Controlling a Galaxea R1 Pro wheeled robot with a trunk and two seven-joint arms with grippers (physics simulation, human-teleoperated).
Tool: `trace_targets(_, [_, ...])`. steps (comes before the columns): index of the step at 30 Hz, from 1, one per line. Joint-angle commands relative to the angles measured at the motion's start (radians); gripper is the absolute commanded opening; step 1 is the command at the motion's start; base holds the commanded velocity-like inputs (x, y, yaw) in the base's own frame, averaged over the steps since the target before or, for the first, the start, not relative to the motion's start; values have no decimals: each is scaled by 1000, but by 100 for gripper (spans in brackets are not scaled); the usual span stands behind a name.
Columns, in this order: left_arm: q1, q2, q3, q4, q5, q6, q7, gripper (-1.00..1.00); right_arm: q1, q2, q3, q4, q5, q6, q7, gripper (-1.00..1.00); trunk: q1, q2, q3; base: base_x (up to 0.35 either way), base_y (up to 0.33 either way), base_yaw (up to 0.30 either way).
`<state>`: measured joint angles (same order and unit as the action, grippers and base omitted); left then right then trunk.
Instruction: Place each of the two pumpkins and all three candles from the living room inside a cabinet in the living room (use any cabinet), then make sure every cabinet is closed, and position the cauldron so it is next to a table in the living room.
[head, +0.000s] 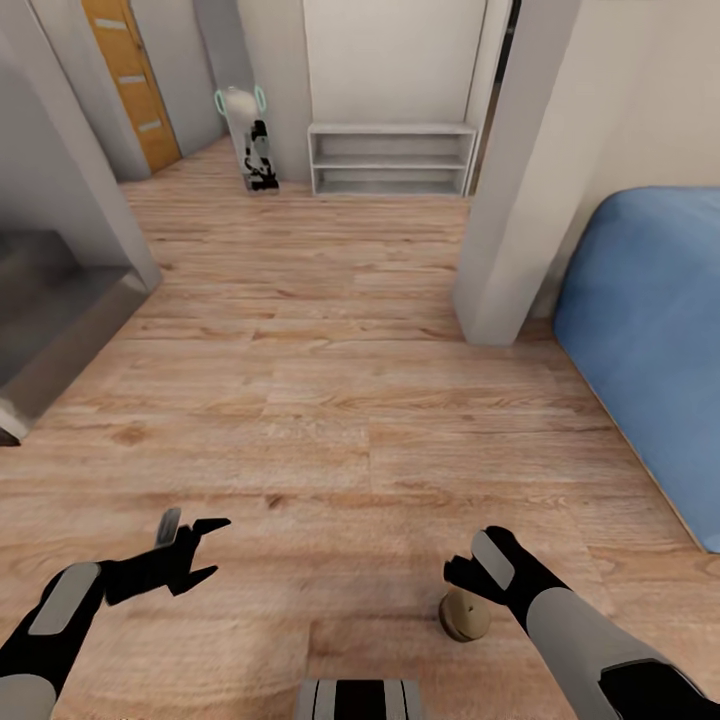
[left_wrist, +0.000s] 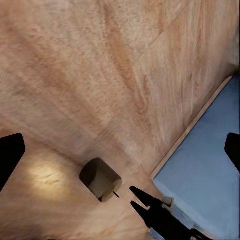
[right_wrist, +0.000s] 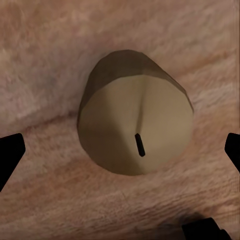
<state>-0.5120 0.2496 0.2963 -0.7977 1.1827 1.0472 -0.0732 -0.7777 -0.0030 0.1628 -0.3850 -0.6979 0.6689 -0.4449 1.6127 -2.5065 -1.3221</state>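
Open wood floor (head: 320, 380) fills mid-frame, bounded by the blue bed (head: 650, 340) at right and a wall corner (head: 510, 200). Right hand (head: 462, 578), fingers spread wide, hovers over a candle (head: 464, 617) standing on the floor at lower right, not gripping it. Left hand (head: 205, 549) at lower left is wide and empty

Even, soft simulator light; faint shadows, slightly blurred renders.
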Motion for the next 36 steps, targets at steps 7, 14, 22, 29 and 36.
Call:
trace_targets(7, [1, 6, -2, 0, 2, 0, -21, 100, 0, 0, 1, 0, 1, -4, 1, 100, 3, -2, -27, 0, 0, 0])
trace_targets(14, [1, 7, -3, 1, 2, 0, -22, 100, 1, -3, 1, 2, 1, -43, 2, 100, 6, -3, -54, 0, 0, 0])
trace_targets(22, [0, 7, -3, 2, 2, 0, -22, 100, 1, -6, 10, 6, 2, -83, 2, 100, 10, -5, -85, 0, 0, 0])
trace_targets(29, [0, 7, -15, 2, 2, 0, -22, 100, 1, -6, 43, 8, 2, -97, 2, 100, 13, -7, -112, 0, 0, 0])
trace_targets(36, [1, 7, -21, 2, 2, 0, -22, 100, 1, -5, 46, 9, 2, -108, 27, 100, 13, -7, -116, 0, 0, 0])
